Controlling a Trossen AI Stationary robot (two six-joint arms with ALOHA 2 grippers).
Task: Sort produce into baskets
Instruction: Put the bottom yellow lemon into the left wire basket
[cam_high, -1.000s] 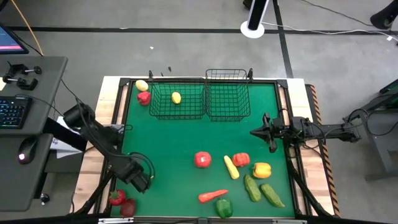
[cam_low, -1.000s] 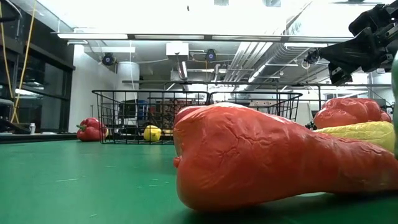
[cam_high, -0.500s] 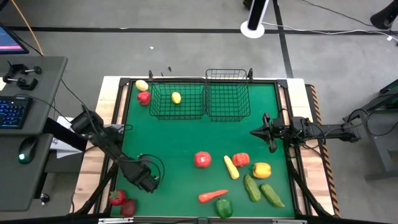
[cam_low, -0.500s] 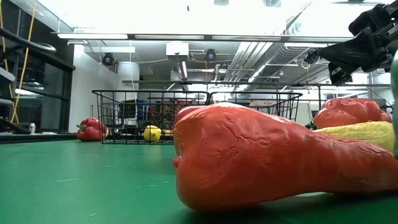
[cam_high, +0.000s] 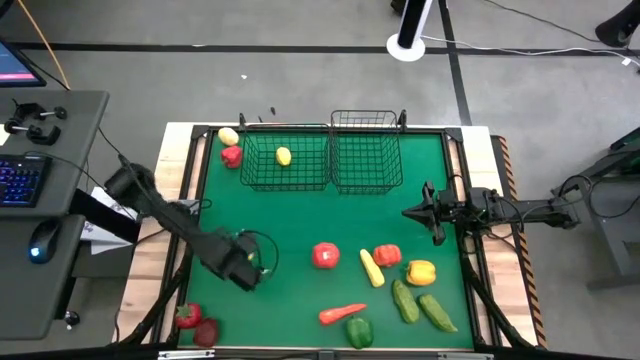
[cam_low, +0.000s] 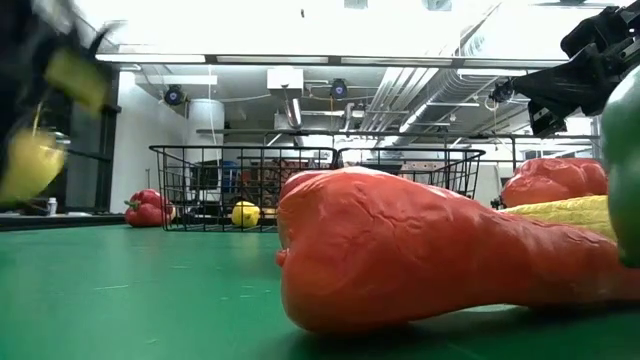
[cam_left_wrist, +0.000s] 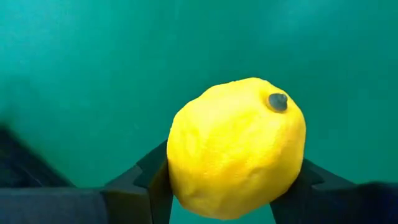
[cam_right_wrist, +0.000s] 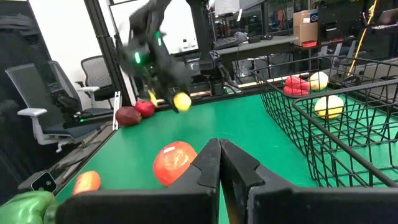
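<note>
My left gripper (cam_high: 250, 272) hangs over the near-left part of the green table, shut on a yellow lemon (cam_left_wrist: 236, 146), which also shows as a blurred lemon (cam_low: 30, 165) in the low view. Two black wire baskets (cam_high: 285, 165) (cam_high: 365, 160) stand side by side at the far edge. The left one holds a second lemon (cam_high: 283, 156). My right gripper (cam_high: 410, 213) waits shut at the table's right side, pointing level toward the left. My left gripper pinches the lemon between its two fingers (cam_left_wrist: 146, 177), one on each side of its body (cam_left_wrist: 177, 168). The fingers come from above, pointing down. The lemon is lifted clear of the table, its dark stem spot (cam_left_wrist: 277, 101) facing the wrist camera.
A lemon (cam_high: 228, 137) and red pepper (cam_high: 231, 157) lie left of the baskets. A tomato (cam_high: 325, 256), peppers (cam_high: 387, 256) (cam_high: 421, 272), cucumbers (cam_high: 405, 301) (cam_high: 437, 313), a carrot (cam_high: 342, 314) and a green pepper (cam_high: 360, 333) fill the near right. Two red pieces (cam_high: 187, 318) (cam_high: 206, 333) lie near left.
My left gripper has moved from the near-left corner toward the table's middle and far edge, rising and rolling about its own axis. It carries the lemon, which now shows lifted at the low view's left edge.
</note>
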